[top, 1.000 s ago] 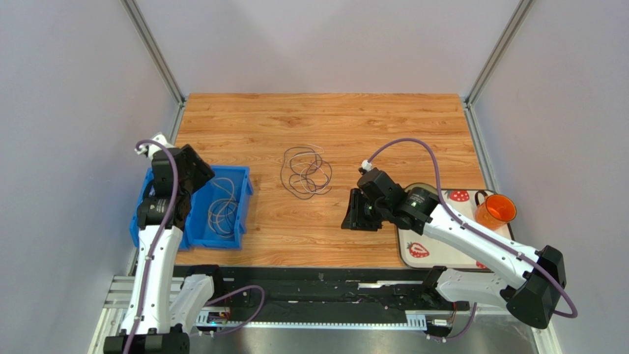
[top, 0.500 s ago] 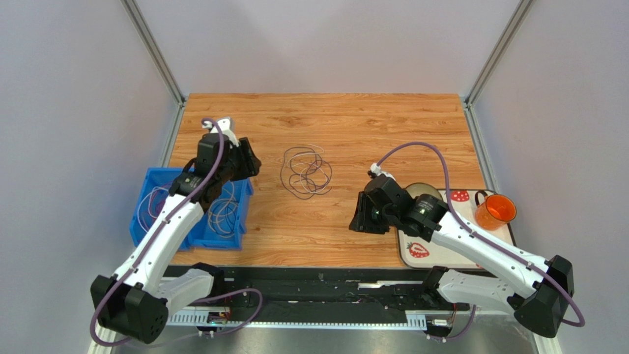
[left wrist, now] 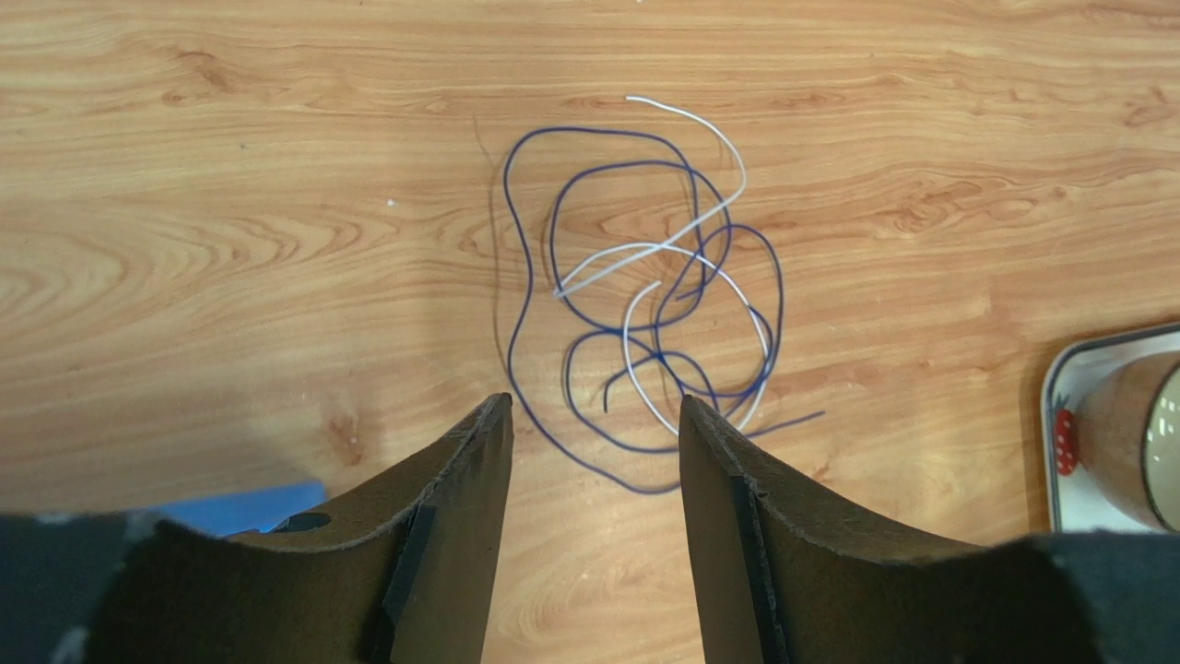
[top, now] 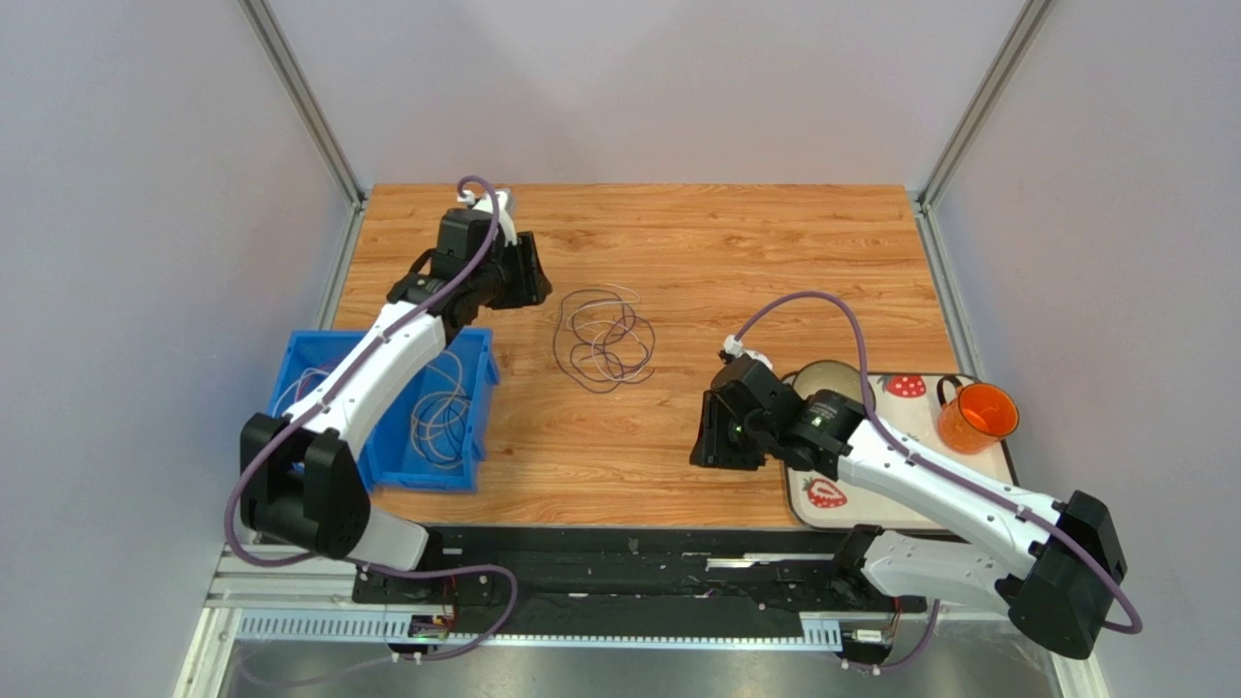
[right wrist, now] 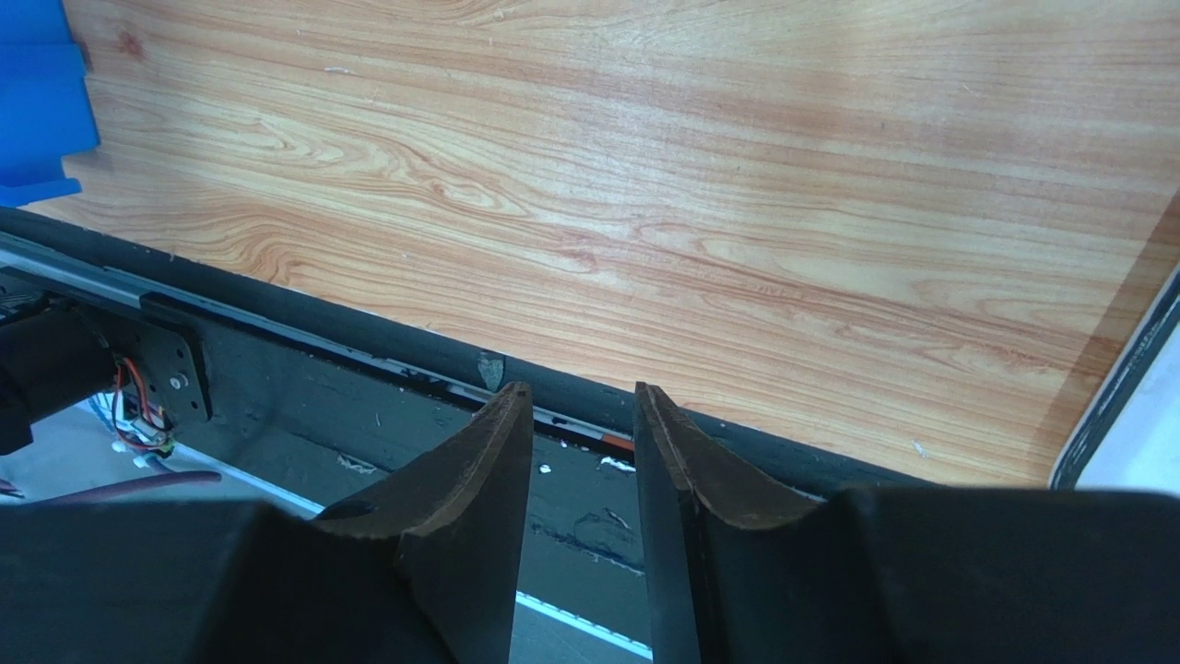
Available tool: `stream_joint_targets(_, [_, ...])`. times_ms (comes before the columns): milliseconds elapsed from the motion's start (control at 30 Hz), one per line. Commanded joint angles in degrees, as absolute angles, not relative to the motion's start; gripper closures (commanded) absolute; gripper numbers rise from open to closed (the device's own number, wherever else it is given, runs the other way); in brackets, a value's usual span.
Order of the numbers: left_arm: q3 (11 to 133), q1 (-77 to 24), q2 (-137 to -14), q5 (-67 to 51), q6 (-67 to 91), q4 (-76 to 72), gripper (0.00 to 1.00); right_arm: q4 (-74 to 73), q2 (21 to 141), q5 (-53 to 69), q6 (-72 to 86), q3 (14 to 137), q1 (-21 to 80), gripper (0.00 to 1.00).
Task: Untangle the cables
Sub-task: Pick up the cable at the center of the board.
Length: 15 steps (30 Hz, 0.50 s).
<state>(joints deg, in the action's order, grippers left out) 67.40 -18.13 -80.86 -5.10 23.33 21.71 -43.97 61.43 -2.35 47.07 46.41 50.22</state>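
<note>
Jaws apart and empty, the left claw (left wrist: 593, 404) hovered with the tangled cables (left wrist: 651, 252) just beyond its tips, nearer them than the right claw (top: 717, 434), likewise parted.

Table (top: 699, 247): light wood grain, filling the floor of the grey-walled cell.
Blue bin (top: 423, 477): sitting at the table's near-left corner, up against the left edge.
Tray (top: 820, 495): white with strawberry prints, at the near-right corner.
Orange cup (top: 978, 416): upright on the tray's far right end.
Tan round vessel (top: 830, 374): on the tray's far left end, partly hidden.
</note>
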Motion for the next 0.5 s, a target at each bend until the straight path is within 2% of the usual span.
stream_joint_targets(0, [71.9, -18.5, -86.2, -4.7, 21.6, 21.0, 0.45, -39.8, 62.5, -1.9, 45.4, 45.5, 50.3, 0.63])
stream_joint_targets(467, [78.0, -22.7, -100.1, -7.8, 14.8, 19.8, 0.45, -35.9, 68.4, 1.9, 43.9, 44.6, 50.1, 0.64])
